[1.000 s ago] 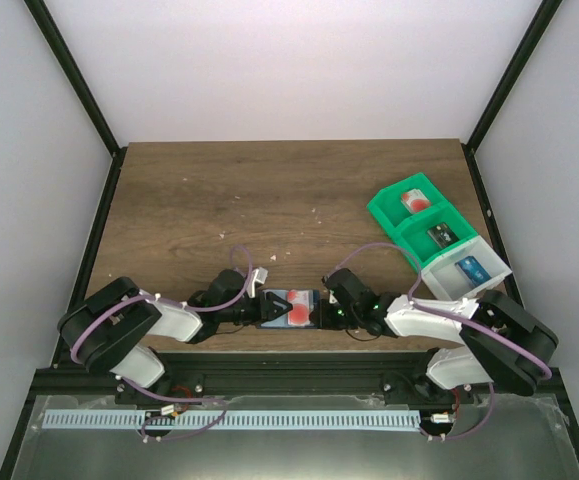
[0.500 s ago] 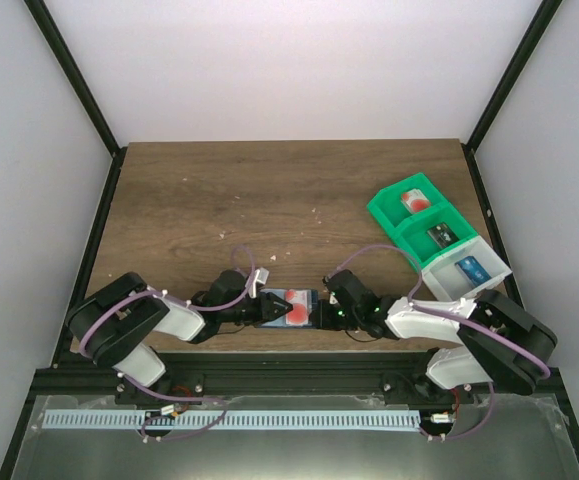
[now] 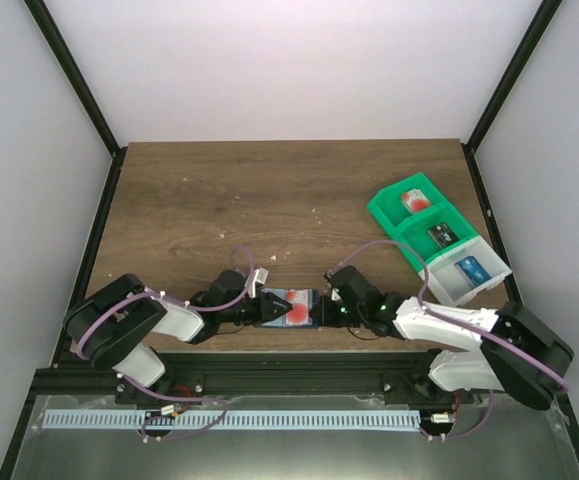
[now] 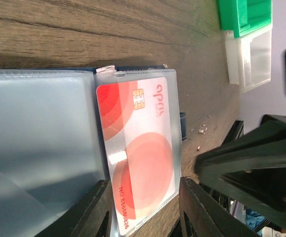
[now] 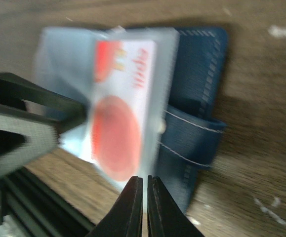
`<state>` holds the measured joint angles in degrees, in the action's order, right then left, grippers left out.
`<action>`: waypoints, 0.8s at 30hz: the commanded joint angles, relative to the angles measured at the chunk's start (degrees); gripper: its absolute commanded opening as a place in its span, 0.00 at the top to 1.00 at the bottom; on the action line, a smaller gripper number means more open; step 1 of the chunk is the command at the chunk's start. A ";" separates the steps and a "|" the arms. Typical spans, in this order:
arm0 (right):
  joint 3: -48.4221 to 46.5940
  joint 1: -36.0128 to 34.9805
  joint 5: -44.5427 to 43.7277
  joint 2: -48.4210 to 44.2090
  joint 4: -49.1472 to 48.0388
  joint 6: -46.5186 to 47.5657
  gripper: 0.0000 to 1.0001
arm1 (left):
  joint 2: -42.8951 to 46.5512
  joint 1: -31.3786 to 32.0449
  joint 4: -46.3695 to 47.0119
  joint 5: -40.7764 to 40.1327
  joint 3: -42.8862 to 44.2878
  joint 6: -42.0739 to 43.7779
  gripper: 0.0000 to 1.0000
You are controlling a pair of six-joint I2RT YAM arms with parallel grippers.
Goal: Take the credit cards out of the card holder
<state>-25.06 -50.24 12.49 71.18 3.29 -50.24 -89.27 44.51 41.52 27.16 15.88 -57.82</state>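
Card holder (image 5: 197,74) lying open at near edge of table (image 3: 269,190), between both tools. Green bin (image 3: 387,212) and white bin (image 3: 447,285) sitting at right side, credit cards (image 3: 441,236) lying inside. Left tool (image 4: 143,197) standing part open, fingers straddling end of red-white card (image 4: 143,163). Right tool (image 5: 144,185) pressing fingers together at clear sleeve (image 4: 34,123) edge; whether pinching it, can't tell. Red-white card sitting inside sleeve.

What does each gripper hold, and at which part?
Left gripper: jaws apart, astride the near end of the sleeved red card; grip cannot be told. Right gripper: jaws shut at the edge of the card holder; blurred, a pinch cannot be told.
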 commanded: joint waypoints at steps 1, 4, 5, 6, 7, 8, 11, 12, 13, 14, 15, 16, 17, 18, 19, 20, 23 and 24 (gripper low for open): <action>-3.55 -0.26 1.35 -2.63 -0.39 0.18 0.94 | 1.08 0.16 -1.18 -1.48 -0.68 1.23 0.60; -3.82 -0.21 1.80 -1.39 -2.20 -0.04 0.94 | 0.41 0.16 -0.89 -1.18 -0.55 1.24 0.59; -4.16 -0.17 1.86 -0.70 -2.49 0.03 0.95 | 0.22 0.16 -0.60 -1.05 -0.67 1.10 0.60; -4.40 -0.16 1.96 0.16 -2.70 0.02 0.95 | 0.04 0.14 -0.11 -0.99 -0.87 0.93 0.60; -4.58 -0.20 1.74 0.83 -2.73 -0.02 0.95 | -0.10 0.19 0.30 -0.90 -1.04 0.81 0.59; -4.64 -0.21 1.45 1.38 -2.95 -0.01 0.95 | -0.11 0.18 0.47 -0.91 -1.15 0.79 0.59; -3.83 -0.21 0.11 3.31 -4.82 0.26 0.95 | -0.36 0.14 0.69 -1.01 -1.27 0.78 0.59; -3.39 -0.13 -0.41 4.20 -5.61 0.40 0.95 | -0.56 0.18 0.86 -0.97 -1.30 0.73 0.59; -3.07 -0.12 -0.89 5.34 -5.81 0.48 0.95 | -0.69 0.16 1.20 -0.94 -1.30 0.63 0.59; -2.92 -0.12 -1.23 6.36 -5.69 0.49 0.96 | -0.91 0.16 1.46 -0.78 -1.29 0.54 0.59; -2.71 -0.12 -1.55 7.27 -5.75 0.57 0.96 | -1.04 0.16 1.75 -0.69 -1.30 0.48 0.59; -2.20 -0.12 -1.65 7.91 -6.25 0.58 0.96 | -1.11 0.16 1.93 -0.59 -1.36 0.39 0.59; -1.55 -0.12 -1.83 8.61 -6.84 0.35 0.96 | -1.22 0.15 1.91 -0.57 -1.40 0.43 0.59; -0.95 -0.12 -1.82 9.13 -7.36 0.17 0.96 | -1.25 0.19 1.99 -0.59 -1.39 0.43 0.59; -0.54 -0.13 -1.61 9.61 -7.76 0.01 0.96 | -1.25 0.14 2.03 -0.61 -1.38 0.43 0.59; -0.26 -0.12 -1.41 10.00 -8.05 -0.22 0.96 | -1.38 0.15 2.07 -0.58 -1.32 0.51 0.59; 0.67 -0.11 -0.84 10.71 -9.29 -0.82 0.96 | -1.79 0.14 2.16 -0.53 -1.04 0.52 0.59; 1.07 -0.12 -0.71 10.73 -9.90 -1.06 0.96 | -2.05 0.20 2.31 -0.53 -0.95 0.58 0.59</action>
<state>-25.89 -50.24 12.36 80.71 -4.84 -50.46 -89.89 44.51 43.24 27.05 15.29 -57.89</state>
